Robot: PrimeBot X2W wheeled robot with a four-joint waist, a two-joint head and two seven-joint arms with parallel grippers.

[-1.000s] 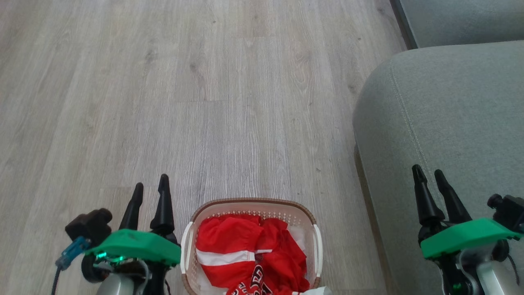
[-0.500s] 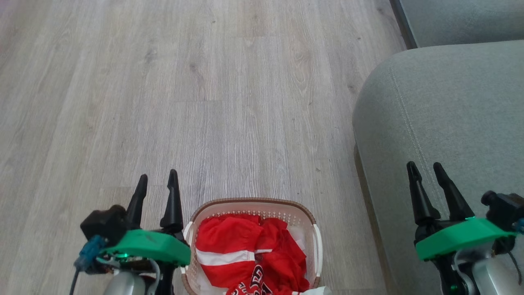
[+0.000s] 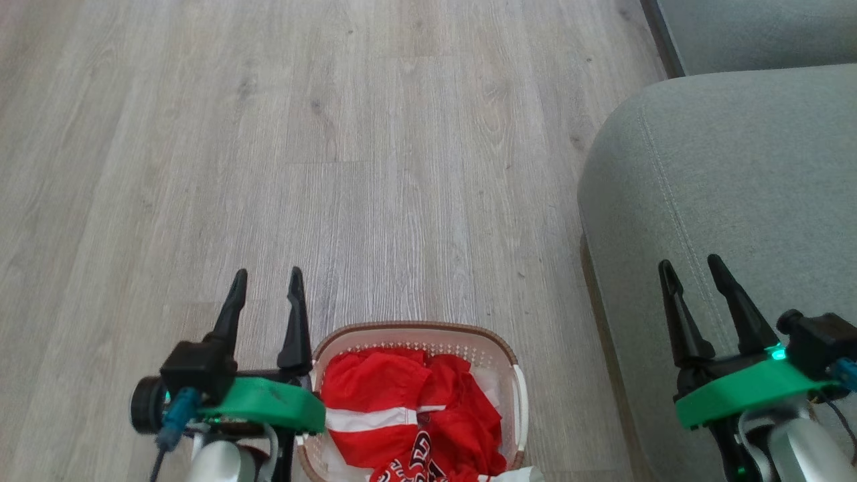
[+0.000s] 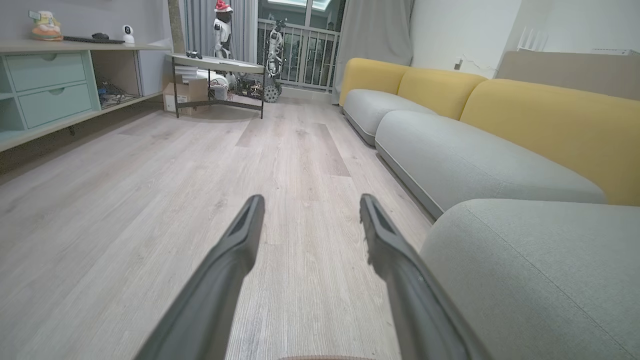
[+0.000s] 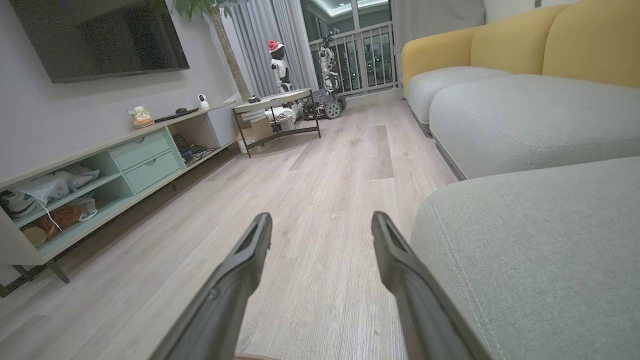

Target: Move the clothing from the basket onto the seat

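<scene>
Clothing point(image 3: 408, 415): bright red; broad white stripe seen on one piece, black-and-white lettering on other. Basket point(image 3: 415, 327): cream perforated walls, brown rim, white handles. Seat point(image 3: 736, 167): grey-green, pale stitched seam. Floor point(image 3: 335, 134): light grey wood grain. Sofa backs point(image 4: 550, 120): yellow. Left gripper point(image 3: 268, 272), right gripper point(image 3: 689, 261): black, green housings noted.

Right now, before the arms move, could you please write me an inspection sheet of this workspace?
Surface: pale wooden floor.
Job's things: red clothing heaped in the basket; grey seat to its right.
Clutter: nothing seen by the basket.
Grippers: left gripper open, empty, left of the basket; right gripper open, empty, above the seat.
Cables: left wrist cable and right wrist cable, both with blue plugs.
Surroundings: cabinet, low table, yellow sofa backs, television.
</scene>
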